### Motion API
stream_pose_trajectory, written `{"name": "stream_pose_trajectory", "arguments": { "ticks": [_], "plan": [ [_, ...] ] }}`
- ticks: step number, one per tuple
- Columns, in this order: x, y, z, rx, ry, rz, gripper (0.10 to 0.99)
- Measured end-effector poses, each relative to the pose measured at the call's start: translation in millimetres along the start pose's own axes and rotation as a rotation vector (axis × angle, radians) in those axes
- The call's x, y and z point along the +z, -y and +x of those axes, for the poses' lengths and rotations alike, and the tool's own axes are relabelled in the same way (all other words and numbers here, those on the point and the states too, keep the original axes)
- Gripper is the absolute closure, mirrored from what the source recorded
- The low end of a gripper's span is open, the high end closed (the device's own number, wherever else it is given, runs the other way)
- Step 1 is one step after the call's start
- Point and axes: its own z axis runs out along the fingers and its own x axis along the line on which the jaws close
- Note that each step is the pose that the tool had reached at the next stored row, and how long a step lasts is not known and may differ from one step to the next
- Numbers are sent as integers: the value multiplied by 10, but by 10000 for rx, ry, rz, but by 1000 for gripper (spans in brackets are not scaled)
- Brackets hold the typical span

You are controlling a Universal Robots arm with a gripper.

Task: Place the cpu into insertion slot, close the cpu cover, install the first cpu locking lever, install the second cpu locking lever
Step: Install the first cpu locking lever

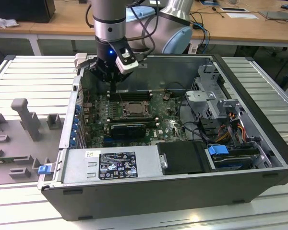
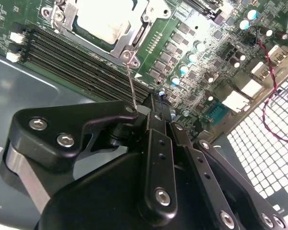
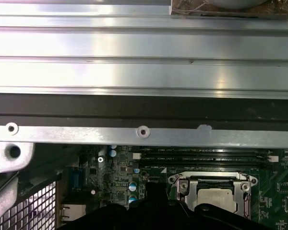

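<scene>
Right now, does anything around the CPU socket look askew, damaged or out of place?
A thin locking lever stands up from the corner of the insertion slot to the end effector, not lying flat. The cpu sits squarely under the cpu cover. Nothing looks damaged.

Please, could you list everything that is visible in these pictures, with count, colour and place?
table: one, silver, slatted.
computer case: one, dark grey, open, on the table.
motherboard: one, green, inside the case.
insertion slot: one, dark-framed, mid-motherboard.
cpu: one, pale silver, in the insertion slot.
cpu cover: one, grey metal frame, lying around the cpu.
locking lever: one seen, thin silver wire, rising from the slot's corner toward the hand.
memory slots: several, black, beside the insertion slot.
power supply: one, silver, inside the case.
fixtures: several, grey, on the table at the exterior view's left.
arm: one, silver, above the case.
hand: one, black, over the motherboard.
</scene>
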Motion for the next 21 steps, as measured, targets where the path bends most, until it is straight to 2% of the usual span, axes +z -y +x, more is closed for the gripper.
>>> {"name": "stream_pose_trajectory", "arguments": {
  "ticks": [16, 18, 21],
  "plan": [
    [1, 1, -113, 1, 2, -2, 980],
    [1, 2, -162, 1, 1, -1, 980],
    [7, 4, -299, 2, 1, -1, 980]
  ]
}}
